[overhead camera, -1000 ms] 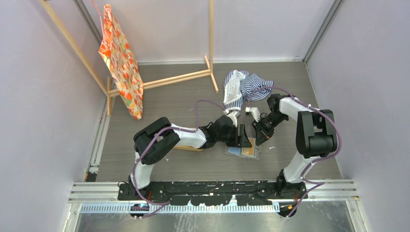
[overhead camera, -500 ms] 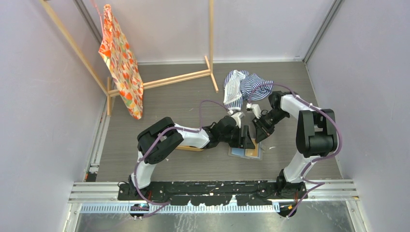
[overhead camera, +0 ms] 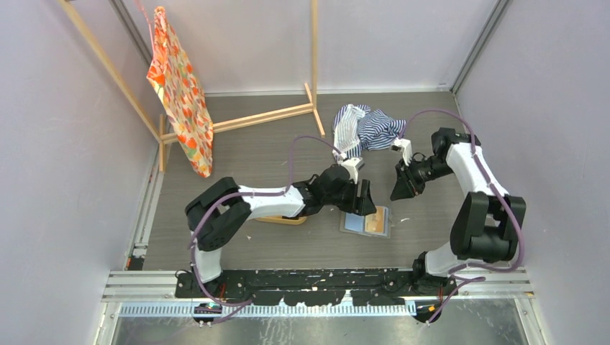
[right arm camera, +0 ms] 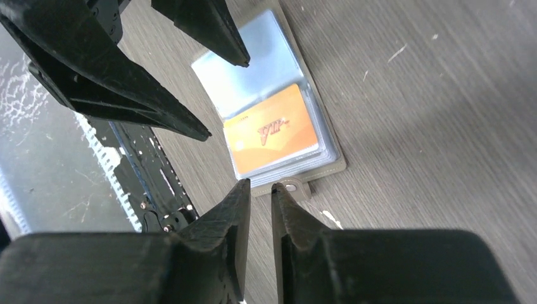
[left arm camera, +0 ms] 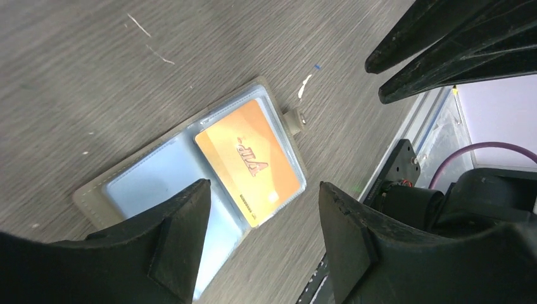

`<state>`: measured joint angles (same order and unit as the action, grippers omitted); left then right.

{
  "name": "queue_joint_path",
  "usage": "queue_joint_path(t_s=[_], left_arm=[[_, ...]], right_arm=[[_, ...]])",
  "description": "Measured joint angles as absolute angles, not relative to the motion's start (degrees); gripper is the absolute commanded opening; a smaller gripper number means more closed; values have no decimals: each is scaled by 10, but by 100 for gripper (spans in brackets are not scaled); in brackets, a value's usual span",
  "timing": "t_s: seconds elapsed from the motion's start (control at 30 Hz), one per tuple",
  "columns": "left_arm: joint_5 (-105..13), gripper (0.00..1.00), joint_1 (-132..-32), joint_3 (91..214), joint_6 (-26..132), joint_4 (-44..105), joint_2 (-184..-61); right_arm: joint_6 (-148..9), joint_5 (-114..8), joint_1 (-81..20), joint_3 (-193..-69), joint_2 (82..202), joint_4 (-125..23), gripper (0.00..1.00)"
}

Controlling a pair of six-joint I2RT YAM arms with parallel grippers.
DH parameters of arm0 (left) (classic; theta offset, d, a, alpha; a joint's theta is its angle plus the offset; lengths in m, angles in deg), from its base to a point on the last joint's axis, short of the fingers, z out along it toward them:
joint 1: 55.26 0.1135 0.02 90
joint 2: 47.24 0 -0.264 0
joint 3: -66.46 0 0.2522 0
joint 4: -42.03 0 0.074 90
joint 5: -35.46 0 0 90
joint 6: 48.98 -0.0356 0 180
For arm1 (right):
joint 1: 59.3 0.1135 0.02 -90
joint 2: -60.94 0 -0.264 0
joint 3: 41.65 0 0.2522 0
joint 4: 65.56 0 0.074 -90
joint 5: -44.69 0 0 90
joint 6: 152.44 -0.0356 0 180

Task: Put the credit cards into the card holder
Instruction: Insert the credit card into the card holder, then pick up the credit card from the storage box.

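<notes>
Card holder (left arm camera: 149,180) lies open and flat on table (overhead camera: 288,244), pale blue inside facing up. Orange card (left arm camera: 250,161) in clear pocket of half nearest snap stud (left arm camera: 296,118). Left gripper (left arm camera: 263,185) just above holder, fingers spread wide, empty. Right gripper (right arm camera: 259,185) off stud side, fingers nearly together, slim gap, pinching nothing.

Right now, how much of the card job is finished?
One orange card looks tucked inside the open card holder. The left gripper and right gripper hover by it, jaws apart, holding nothing. The other pocket looks empty, and no more cards show in these views.
</notes>
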<state>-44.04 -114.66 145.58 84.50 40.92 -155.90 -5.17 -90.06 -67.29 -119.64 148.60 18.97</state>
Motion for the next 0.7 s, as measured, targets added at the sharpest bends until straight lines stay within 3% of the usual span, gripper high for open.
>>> queue_joint_path(t_s=[0.17,0.27,0.47,0.57,0.7], left_arm=[[-476,64,-1147,1435,793,385,-1480],[-511,66,-1147,1407,759,370,-1416],[-593,79,-1132,1347,689,304,-1240],[-611,99,-1101,1323,675,268,-1173],[-637,100,-1056,1276,673,216,-1103]], right_arm=[[-37,-936,-673,-1209,1410,208,54],[-7,-972,-673,-1228,1378,234,64],[52,-1021,-630,-1263,1375,288,65],[25,-1021,-558,-1279,1384,276,65],[-84,-982,-452,-1286,1406,200,64]])
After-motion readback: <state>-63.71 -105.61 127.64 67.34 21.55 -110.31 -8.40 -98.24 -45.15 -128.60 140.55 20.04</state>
